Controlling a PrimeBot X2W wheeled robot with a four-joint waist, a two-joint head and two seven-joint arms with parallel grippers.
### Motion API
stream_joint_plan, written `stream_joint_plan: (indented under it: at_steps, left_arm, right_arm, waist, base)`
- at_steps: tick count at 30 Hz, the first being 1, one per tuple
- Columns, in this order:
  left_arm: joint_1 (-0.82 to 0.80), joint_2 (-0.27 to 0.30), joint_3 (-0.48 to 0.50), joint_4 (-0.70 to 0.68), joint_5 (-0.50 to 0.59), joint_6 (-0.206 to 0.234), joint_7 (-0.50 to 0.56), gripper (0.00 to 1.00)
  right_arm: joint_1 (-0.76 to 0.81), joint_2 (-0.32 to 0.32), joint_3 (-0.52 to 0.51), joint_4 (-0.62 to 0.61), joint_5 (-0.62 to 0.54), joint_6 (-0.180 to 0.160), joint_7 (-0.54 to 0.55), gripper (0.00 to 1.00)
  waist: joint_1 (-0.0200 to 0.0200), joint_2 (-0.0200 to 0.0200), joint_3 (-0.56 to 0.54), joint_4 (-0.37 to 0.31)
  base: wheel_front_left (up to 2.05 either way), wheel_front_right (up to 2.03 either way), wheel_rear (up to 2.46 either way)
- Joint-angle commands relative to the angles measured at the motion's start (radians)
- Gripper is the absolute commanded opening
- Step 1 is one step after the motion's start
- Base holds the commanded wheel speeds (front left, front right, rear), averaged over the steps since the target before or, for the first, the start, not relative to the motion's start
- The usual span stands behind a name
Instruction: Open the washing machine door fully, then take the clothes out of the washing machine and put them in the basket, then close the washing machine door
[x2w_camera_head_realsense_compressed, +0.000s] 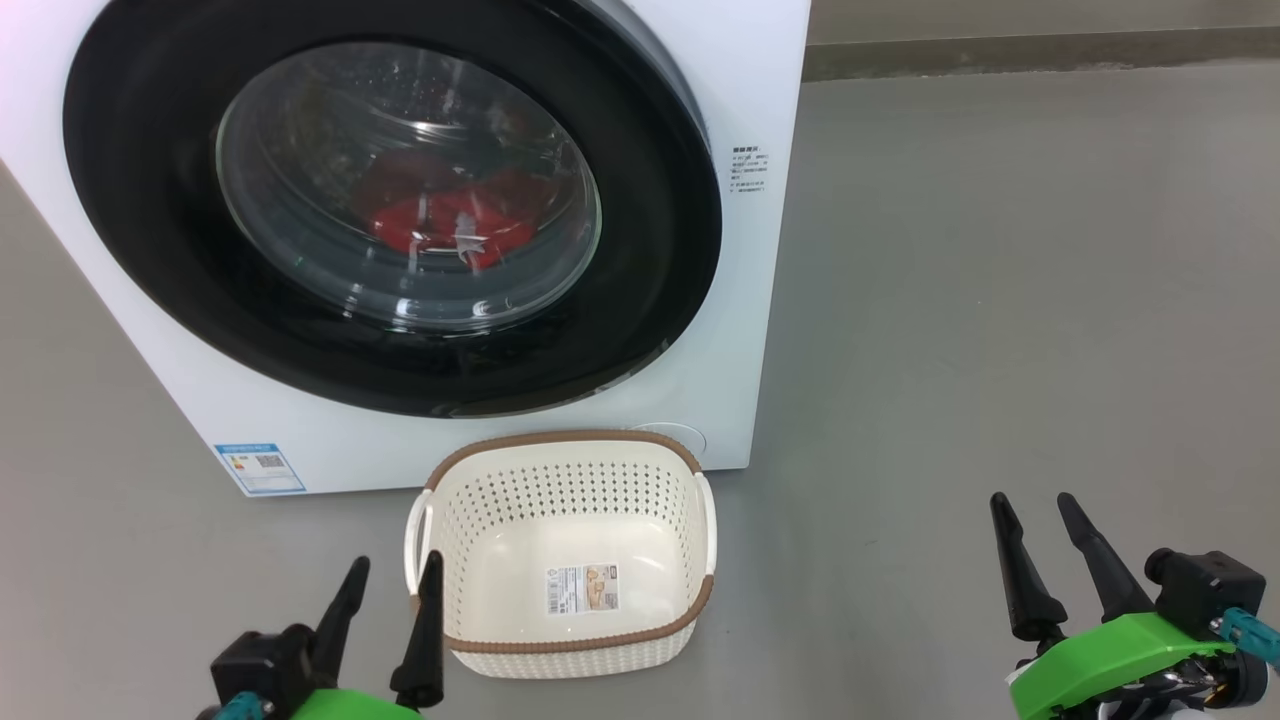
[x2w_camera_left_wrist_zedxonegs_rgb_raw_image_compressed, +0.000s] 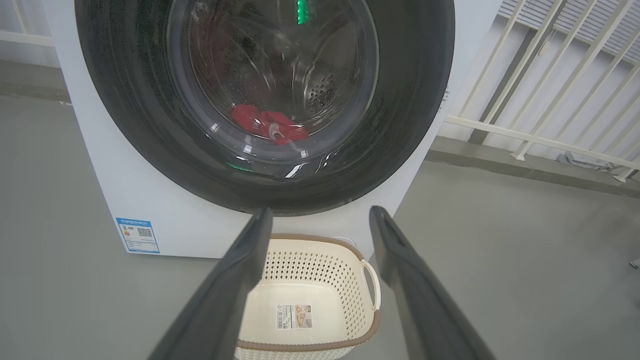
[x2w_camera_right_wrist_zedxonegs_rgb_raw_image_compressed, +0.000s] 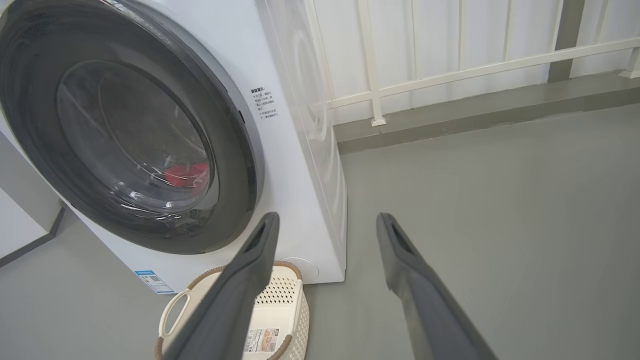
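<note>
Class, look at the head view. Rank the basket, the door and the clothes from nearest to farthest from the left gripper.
1. Basket: right beside the left gripper, on its right side.
2. Door: shut, on the front of the washer, up beyond the basket.
3. Clothes: red, inside the washer, seen through the door.

One washing machine (x2w_camera_head_realsense_compressed: 760, 100) with one round door (x2w_camera_head_realsense_compressed: 140, 200). One red heap of clothes (x2w_camera_head_realsense_compressed: 450, 225) inside; the pieces cannot be counted. One basket (x2w_camera_head_realsense_compressed: 560, 662) with two white handles (x2w_camera_head_realsense_compressed: 416, 545) and one paper label (x2w_camera_head_realsense_compressed: 582, 588). One blue sticker (x2w_camera_head_realsense_compressed: 259, 468). Two grippers, left gripper (x2w_camera_head_realsense_compressed: 397, 558) and right gripper (x2w_camera_head_realsense_compressed: 1031, 500), two fingers (x2w_camera_head_realsense_compressed: 1018, 570) each
</note>
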Motion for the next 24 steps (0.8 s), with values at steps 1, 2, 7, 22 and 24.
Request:
stream_joint_plan:
  at_steps: [1, 2, 7, 22, 24]
  left_arm:
    - [-0.050, 0.016, 0.019, -0.021, 0.040, 0.009, -0.016, 1.00]
    - [-0.050, 0.016, 0.018, -0.020, 0.050, 0.011, -0.019, 1.00]
    - [-0.053, 0.017, 0.015, -0.013, 0.100, 0.021, -0.033, 1.00]
    - [-0.063, 0.010, 0.002, 0.024, 0.218, 0.035, -0.075, 1.00]
    - [-0.064, 0.009, 0.002, 0.030, 0.232, 0.038, -0.081, 1.00]
  right_arm:
    - [-0.020, -0.010, 0.020, -0.020, -0.040, -0.001, -0.018, 1.00]
    - [-0.020, -0.009, 0.020, -0.019, -0.051, -0.001, -0.021, 1.00]
    - [-0.019, -0.006, 0.016, -0.016, -0.106, -0.001, -0.035, 1.00]
    - [-0.011, 0.003, 0.010, -0.006, -0.247, -0.001, -0.076, 1.00]
    - [-0.009, 0.005, 0.010, -0.006, -0.265, -0.001, -0.082, 1.00]
  waist:
    - [-0.0001, 0.0000, -0.001, 0.000]
    - [-0.0001, 0.0000, -0.001, 0.000]
    - [-0.0001, 0.0000, -0.004, -0.001]
    - [-0.0001, 0.0000, -0.011, 0.002]
    - [-0.0001, 0.0000, -0.012, 0.003]
  base:
    - [0.00, 0.00, 0.00]
    - [0.00, 0.00, 0.00]
    - [0.00, 0.00, 0.00]
    - [0.00, 0.00, 0.00]
    - [0.00, 0.00, 0.00]
